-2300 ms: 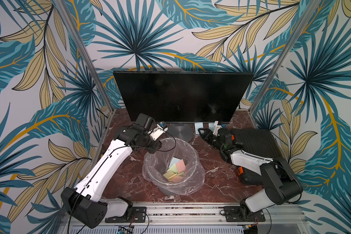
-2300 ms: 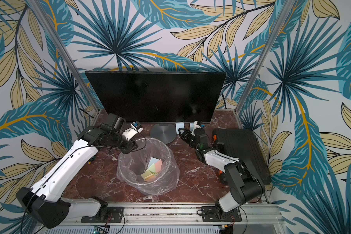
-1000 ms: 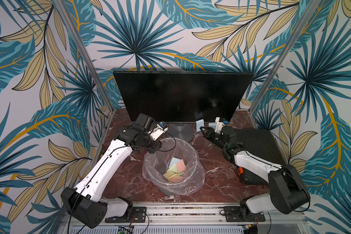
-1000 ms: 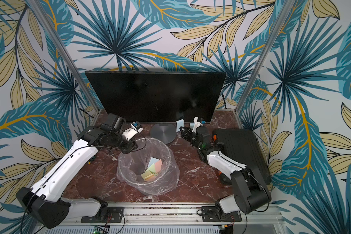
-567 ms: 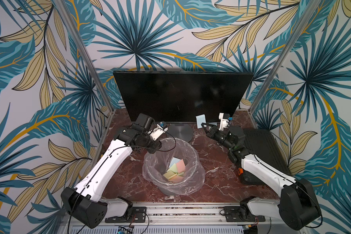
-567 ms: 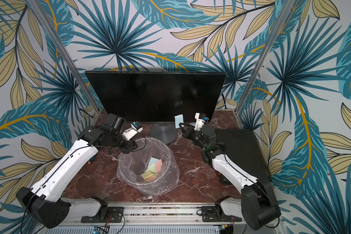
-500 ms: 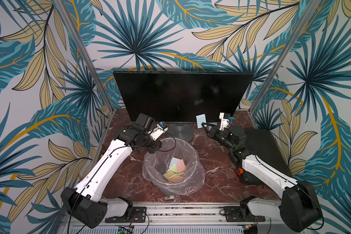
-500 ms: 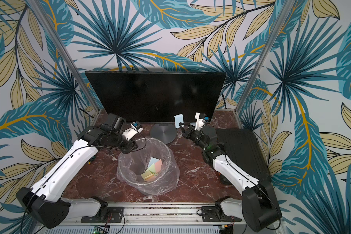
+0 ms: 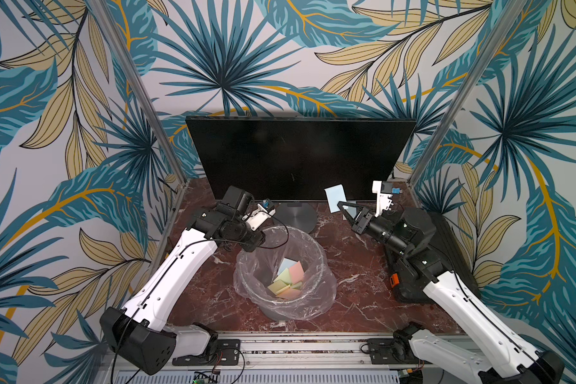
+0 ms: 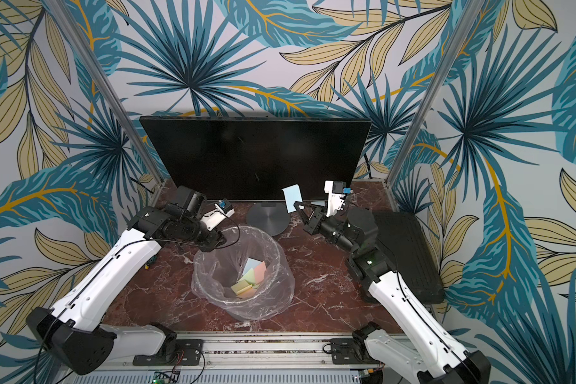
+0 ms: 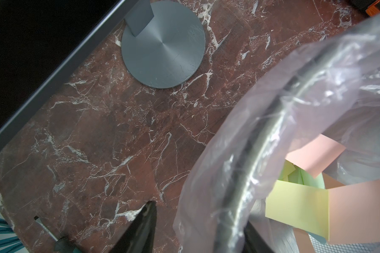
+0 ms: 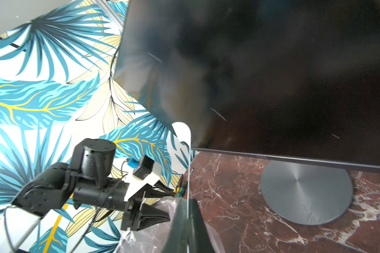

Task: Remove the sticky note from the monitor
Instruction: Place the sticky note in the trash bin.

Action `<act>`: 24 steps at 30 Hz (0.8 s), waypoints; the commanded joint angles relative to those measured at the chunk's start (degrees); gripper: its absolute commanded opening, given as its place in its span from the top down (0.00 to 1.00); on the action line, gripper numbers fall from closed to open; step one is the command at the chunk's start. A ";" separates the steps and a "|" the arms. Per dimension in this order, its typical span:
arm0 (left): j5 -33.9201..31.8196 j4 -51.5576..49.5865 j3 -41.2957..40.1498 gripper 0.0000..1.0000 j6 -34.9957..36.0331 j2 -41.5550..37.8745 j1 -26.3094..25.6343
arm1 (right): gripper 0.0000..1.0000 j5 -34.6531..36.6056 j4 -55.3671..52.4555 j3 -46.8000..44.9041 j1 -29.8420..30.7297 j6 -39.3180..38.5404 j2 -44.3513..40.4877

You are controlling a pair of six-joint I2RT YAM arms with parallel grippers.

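Note:
The monitor (image 9: 296,153) (image 10: 253,153) stands dark at the back on its round grey base (image 9: 296,216) (image 11: 162,48) (image 12: 305,192). No note is stuck to its screen. My right gripper (image 9: 340,204) (image 10: 296,202) (image 12: 188,201) is shut on a pale blue sticky note (image 9: 335,197) (image 10: 292,197), held up in front of the screen's lower right edge. The right wrist view shows the note edge-on as a thin white strip (image 12: 188,170). My left gripper (image 9: 258,237) (image 11: 198,221) is open, its fingers astride the bin's bagged rim.
A bin lined with a clear bag (image 9: 316,247) (image 10: 276,246) (image 11: 239,175) stands mid-table and holds several coloured notes (image 9: 288,277). A black ribbed case (image 9: 453,239) (image 10: 409,246) lies at the right. A screwdriver (image 11: 53,236) lies by the left wall.
My right arm has lifted from low beside the monitor's base, bringing the blue note up in front of the screen's lower edge. The left arm has stayed still.

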 commanded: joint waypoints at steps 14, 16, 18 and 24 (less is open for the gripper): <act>-1.02 0.33 -1.03 0.47 0.30 -0.05 0.02 | 1.00 3.79 -36.17 14.81 19.48 -22.57 9.17; -1.03 0.33 -1.01 0.47 0.29 -0.05 0.06 | 1.00 3.65 -37.87 15.90 20.56 -24.20 10.79; -1.03 0.34 -1.00 0.47 0.31 0.00 0.03 | 1.00 3.38 -38.88 17.07 22.91 -25.40 12.21; -1.04 0.38 -0.97 0.47 0.30 0.04 0.03 | 1.00 2.20 -39.98 20.67 27.32 -27.73 16.71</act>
